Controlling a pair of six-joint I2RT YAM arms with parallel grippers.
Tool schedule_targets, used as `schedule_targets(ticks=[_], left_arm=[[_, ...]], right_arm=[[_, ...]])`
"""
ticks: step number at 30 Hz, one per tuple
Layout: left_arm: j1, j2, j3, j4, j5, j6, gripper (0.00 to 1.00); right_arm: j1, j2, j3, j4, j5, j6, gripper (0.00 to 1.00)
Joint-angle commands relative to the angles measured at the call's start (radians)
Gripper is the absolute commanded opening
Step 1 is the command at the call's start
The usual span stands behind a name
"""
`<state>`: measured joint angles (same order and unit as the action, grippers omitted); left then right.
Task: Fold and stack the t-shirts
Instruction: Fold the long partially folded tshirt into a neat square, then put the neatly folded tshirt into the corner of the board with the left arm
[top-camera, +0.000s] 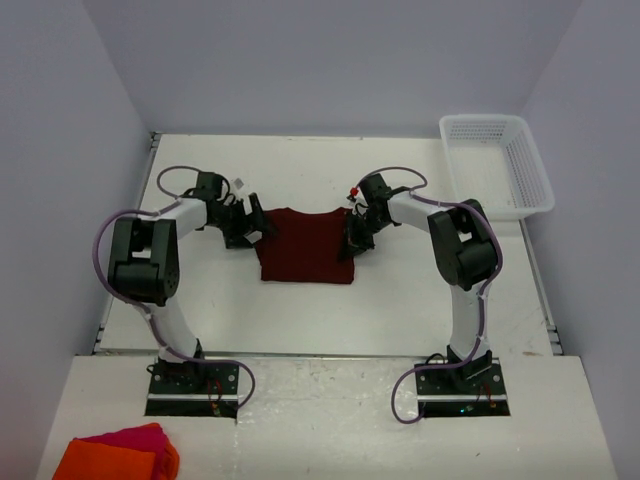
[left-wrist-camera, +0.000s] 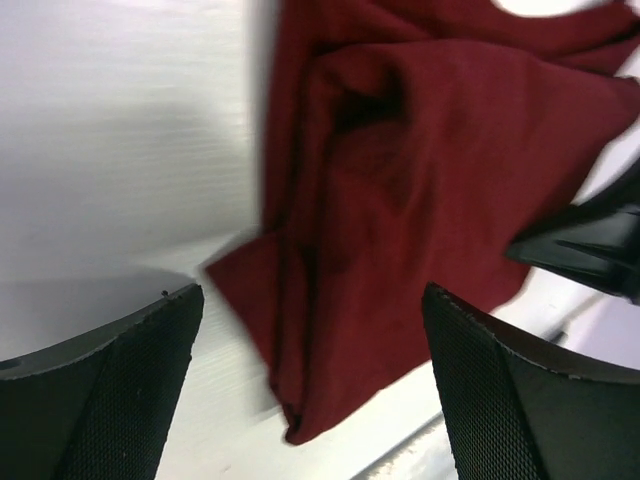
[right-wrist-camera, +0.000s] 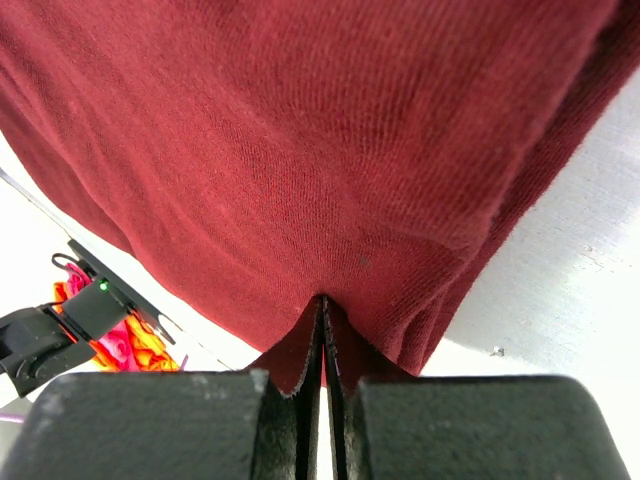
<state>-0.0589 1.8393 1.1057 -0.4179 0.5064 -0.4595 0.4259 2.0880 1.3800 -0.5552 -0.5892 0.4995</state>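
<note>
A dark maroon t-shirt (top-camera: 305, 246) lies partly folded on the white table between my two arms. My left gripper (top-camera: 262, 230) is at its left edge, open, with the shirt (left-wrist-camera: 400, 200) lying between and beyond the fingers (left-wrist-camera: 100, 400); nothing is in it. My right gripper (top-camera: 352, 240) is at the shirt's right edge and shut on a pinch of the maroon fabric (right-wrist-camera: 320, 200), which fills the right wrist view.
A white plastic basket (top-camera: 497, 163) stands at the back right of the table (top-camera: 200, 290). Bright orange and pink cloths (top-camera: 120, 455) lie at the bottom left, off the table by the left arm's base.
</note>
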Motion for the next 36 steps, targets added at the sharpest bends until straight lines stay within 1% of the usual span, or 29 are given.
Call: schedule_targets(ticks=[1, 4, 5, 6, 7, 9, 10, 11, 12, 13, 15, 16, 20, 23, 25, 26, 27, 28, 32, 36], left_arm=[[-0.044, 0.115, -0.049, 0.059, 0.075, -0.022, 0.93], [-0.097, 0.155, -0.052, 0.096, 0.073, -0.05, 0.93], [-0.145, 0.181, -0.038, 0.105, 0.054, -0.06, 0.93], [-0.145, 0.195, -0.032, 0.105, 0.053, -0.067, 0.93], [-0.175, 0.208, -0.023, 0.11, 0.038, -0.076, 0.93], [-0.202, 0.259, 0.005, 0.113, 0.046, -0.085, 0.9], [-0.22, 0.28, 0.009, 0.119, 0.047, -0.094, 0.85], [-0.225, 0.287, 0.014, 0.123, 0.047, -0.097, 0.72], [-0.226, 0.29, 0.013, 0.137, 0.046, -0.102, 0.63], [-0.226, 0.296, 0.011, 0.142, 0.046, -0.11, 0.41], [-0.226, 0.301, 0.023, 0.125, 0.028, -0.102, 0.21], [-0.225, 0.304, 0.029, 0.114, 0.021, -0.102, 0.0], [-0.223, 0.285, 0.06, 0.074, -0.014, -0.084, 0.0], [-0.216, 0.247, 0.08, 0.007, -0.058, -0.062, 0.0], [-0.21, 0.21, 0.082, -0.01, -0.085, -0.051, 0.0], [-0.205, 0.201, 0.08, -0.025, -0.098, -0.047, 0.01], [-0.202, 0.186, 0.08, -0.036, -0.109, -0.042, 0.11], [-0.199, 0.178, 0.076, -0.047, -0.12, -0.039, 0.13], [-0.167, 0.133, 0.026, -0.059, -0.169, -0.034, 0.19], [-0.133, 0.118, -0.029, -0.038, -0.154, -0.024, 0.21]], right_arm=[[-0.001, -0.008, 0.004, 0.017, -0.001, 0.01, 0.0], [-0.001, -0.014, -0.002, 0.028, -0.009, 0.016, 0.0], [-0.003, -0.017, -0.006, 0.031, -0.015, 0.019, 0.0], [-0.001, -0.017, -0.006, 0.032, -0.017, 0.019, 0.0], [-0.001, -0.017, -0.007, 0.034, -0.02, 0.017, 0.0], [-0.001, -0.017, -0.01, 0.037, -0.023, 0.019, 0.0], [-0.001, -0.014, -0.012, 0.035, -0.021, 0.019, 0.0], [-0.001, -0.014, -0.013, 0.035, -0.018, 0.019, 0.0], [-0.001, -0.014, -0.013, 0.035, -0.02, 0.02, 0.0], [-0.001, -0.014, -0.016, 0.035, -0.02, 0.02, 0.0], [-0.001, -0.019, -0.021, 0.044, -0.027, 0.022, 0.0], [-0.001, -0.02, -0.022, 0.043, -0.026, 0.022, 0.0], [-0.001, -0.023, -0.029, 0.051, -0.029, 0.022, 0.0], [-0.001, -0.016, -0.033, 0.049, -0.02, 0.019, 0.0], [-0.003, -0.014, -0.035, 0.052, -0.02, 0.019, 0.0], [-0.001, -0.014, -0.035, 0.054, -0.02, 0.022, 0.0], [-0.001, -0.014, -0.035, 0.054, -0.02, 0.022, 0.0], [-0.003, -0.014, -0.033, 0.054, -0.021, 0.022, 0.0], [-0.003, -0.017, -0.025, 0.046, -0.02, 0.019, 0.0], [-0.003, -0.016, -0.03, 0.049, -0.021, 0.017, 0.0]])
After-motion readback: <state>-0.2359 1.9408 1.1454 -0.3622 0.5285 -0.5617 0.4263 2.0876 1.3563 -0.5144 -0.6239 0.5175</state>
